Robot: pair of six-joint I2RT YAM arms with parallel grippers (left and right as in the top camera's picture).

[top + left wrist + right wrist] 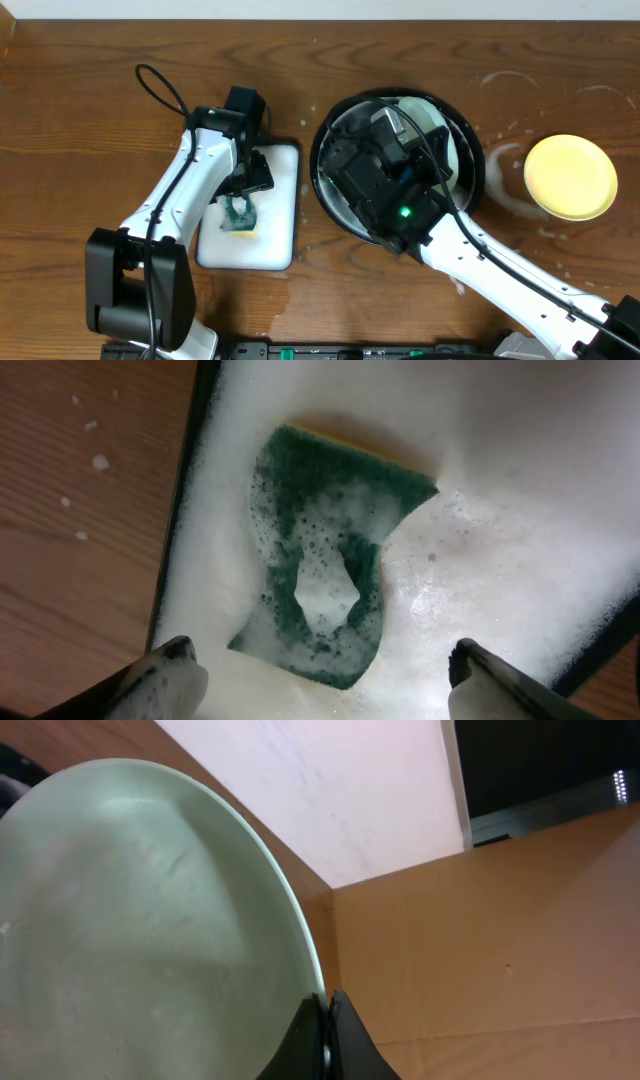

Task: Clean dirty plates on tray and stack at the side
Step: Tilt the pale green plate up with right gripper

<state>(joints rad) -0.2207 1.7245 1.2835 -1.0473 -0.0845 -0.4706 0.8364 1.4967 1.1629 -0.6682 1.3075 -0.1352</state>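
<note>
Only the right wrist view shows the right gripper (326, 1007), jaws clamped on the rim of a mint-green plate (130, 920), seemingly above the black tray (322, 150) (the arm largely hides it overhead). The left gripper (322, 655) holds its jaws wide apart over the soapy sponge (300, 510).

Both arms are built from white link shells joined by black joint housings. The left arm (180, 185) has a boxy black base (135, 285), and a thin black cable (160, 88) loops off its upper link. The right arm (500, 262) has a lit green indicator (404, 212) on its black wrist block. The left gripper (320, 660) has dark, wedge-shaped fingers (170, 678). Those of the right gripper (326, 1020) are slim and black.
</note>
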